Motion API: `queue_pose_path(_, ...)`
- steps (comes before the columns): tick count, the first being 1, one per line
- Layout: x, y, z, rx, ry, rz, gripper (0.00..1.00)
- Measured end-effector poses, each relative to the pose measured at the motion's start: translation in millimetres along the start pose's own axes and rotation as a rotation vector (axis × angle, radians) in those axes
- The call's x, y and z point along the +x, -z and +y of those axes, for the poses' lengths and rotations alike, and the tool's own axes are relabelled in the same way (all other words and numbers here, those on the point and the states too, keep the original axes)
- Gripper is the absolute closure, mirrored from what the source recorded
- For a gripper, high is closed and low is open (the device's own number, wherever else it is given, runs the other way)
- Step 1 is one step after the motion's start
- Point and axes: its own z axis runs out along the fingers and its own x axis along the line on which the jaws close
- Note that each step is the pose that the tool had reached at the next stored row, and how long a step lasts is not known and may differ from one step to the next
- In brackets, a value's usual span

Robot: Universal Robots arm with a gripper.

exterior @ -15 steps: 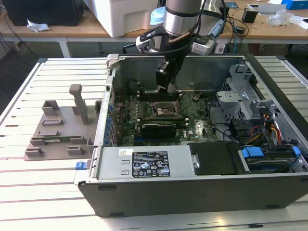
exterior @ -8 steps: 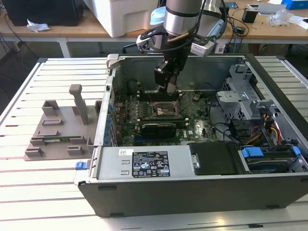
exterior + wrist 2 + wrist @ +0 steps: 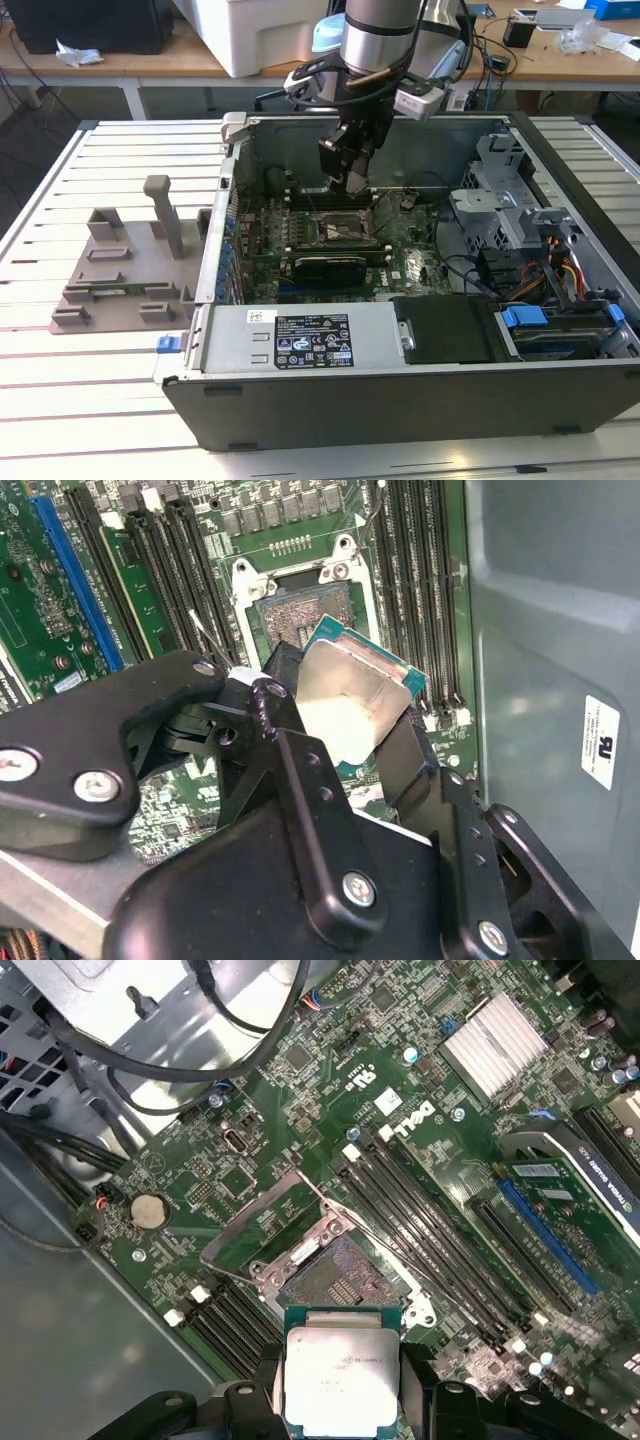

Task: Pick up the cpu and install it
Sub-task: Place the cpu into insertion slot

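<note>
The jaws pinch the cpu [image 3: 342,1378] by its edges, held over the open socket [image 3: 335,1278]: picked up, not yet seated.

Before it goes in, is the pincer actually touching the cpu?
Touching. In the second wrist view the pincer clamps the cpu, with black fingers pressed against two opposite edges.

Robotics lab, slatted metal worktable [image 3: 90,400], opened computer case [image 3: 400,385], cluttered benches [image 3: 150,62] behind
</note>
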Motion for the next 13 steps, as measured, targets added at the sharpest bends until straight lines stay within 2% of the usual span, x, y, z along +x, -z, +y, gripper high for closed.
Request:
queue_pose_path(1,0.0,0.0,0.0,-0.0022,0.012,-0.0028,0.45)
queue_pose_path(2,0.0,0.0,0.0,-0.0076,0.063,-0.0103,0.45)
queue_pose_path(3,0.0,0.0,0.0,-0.0096,0.096,-0.0135,0.45)
queue_pose_path(10,0.0,-0.1,0.0,-0.0171,0.258,-0.0263,0.45)
queue_pose_path(13,0.0,-0.3,0.0,-0.0216,0.380,-0.0342,0.45)
